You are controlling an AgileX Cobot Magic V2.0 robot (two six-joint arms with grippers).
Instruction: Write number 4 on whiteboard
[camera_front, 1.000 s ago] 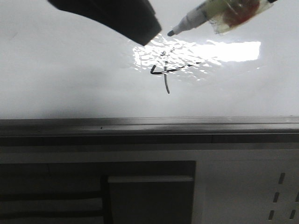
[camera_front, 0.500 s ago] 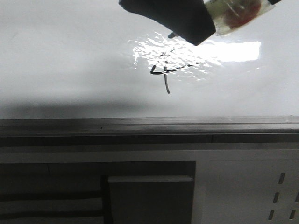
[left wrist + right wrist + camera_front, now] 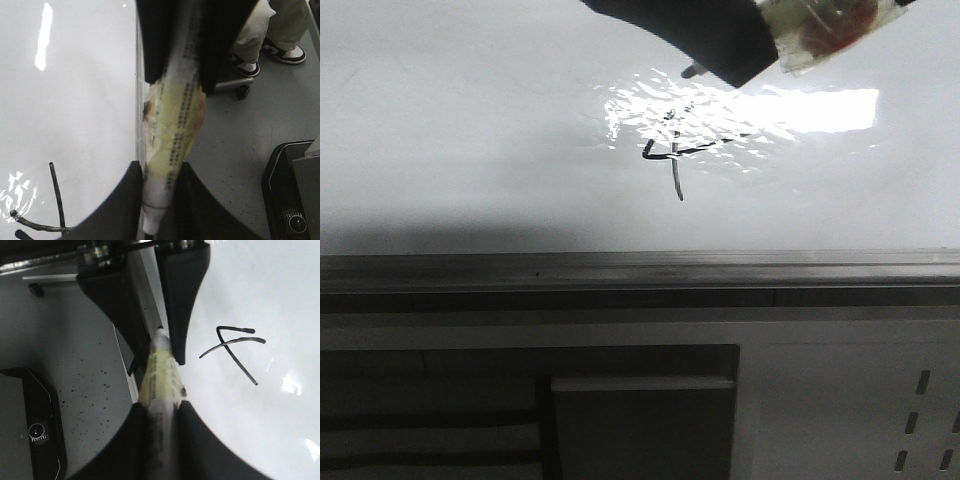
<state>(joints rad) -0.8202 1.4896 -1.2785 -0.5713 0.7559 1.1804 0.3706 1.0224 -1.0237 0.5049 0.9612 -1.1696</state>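
The number 4 (image 3: 675, 155) is drawn in thin black lines on the glossy whiteboard (image 3: 470, 150), at the left end of a glare patch. It also shows in the left wrist view (image 3: 55, 200) and the right wrist view (image 3: 232, 347). A white marker (image 3: 815, 35) wrapped in yellowish tape hangs above the figure, clear of the board. My right gripper (image 3: 161, 407) is shut on its barrel. My left gripper (image 3: 720, 60) covers the part just behind the tip, and its fingers press both sides of the marker (image 3: 172, 125) near the nose (image 3: 160, 170).
The grey metal edge rail (image 3: 620, 268) runs along the board's near side, with a dark slotted cabinet (image 3: 640, 420) below. Beside the board lie grey floor (image 3: 240, 150), a person's shoes (image 3: 282, 50), a chair caster (image 3: 243, 91) and a black device (image 3: 37, 430).
My left gripper swept in from the left and came over the marker just behind its tip. It has barely shifted in the last half second. The marker and the 4 have not changed.
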